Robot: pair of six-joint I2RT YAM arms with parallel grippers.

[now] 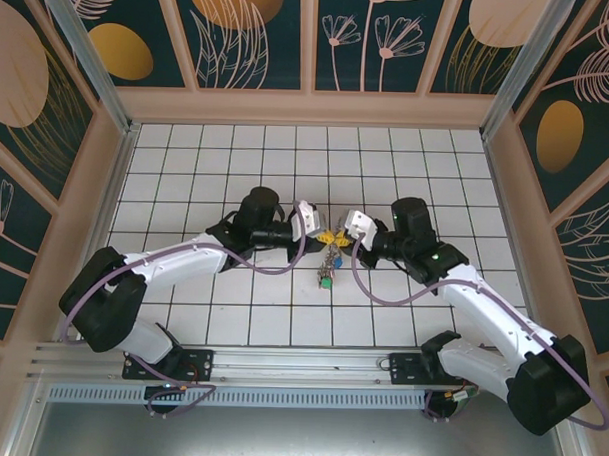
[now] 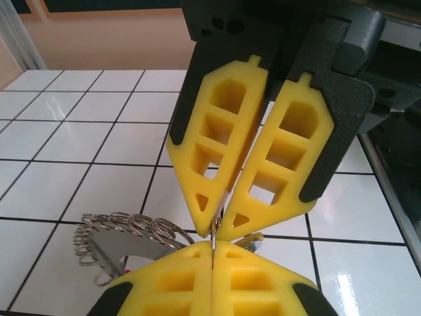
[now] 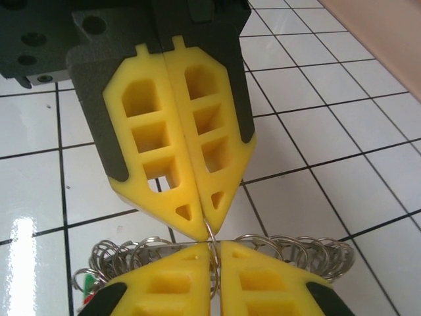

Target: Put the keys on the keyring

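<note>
Left hand [image 2: 212, 253] pinching fully shut on thin keyring [image 3: 210, 240] wire. Right hand [image 3: 216, 255] meeting it tip to tip, gripping same wire, nearly closed. Keys [image 1: 328, 264] bunching just below both hands, hanging over mid-bench [image 1: 237, 156].

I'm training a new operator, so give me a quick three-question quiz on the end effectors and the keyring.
1. True or false: the left end effector is wide open.
2. What do both end effectors pinch? A) the keyring B) a spoon C) nothing
3. How does the right end effector meet the left one: tip to tip or side by side?
Key: 1 false; 2 A; 3 tip to tip.
</note>
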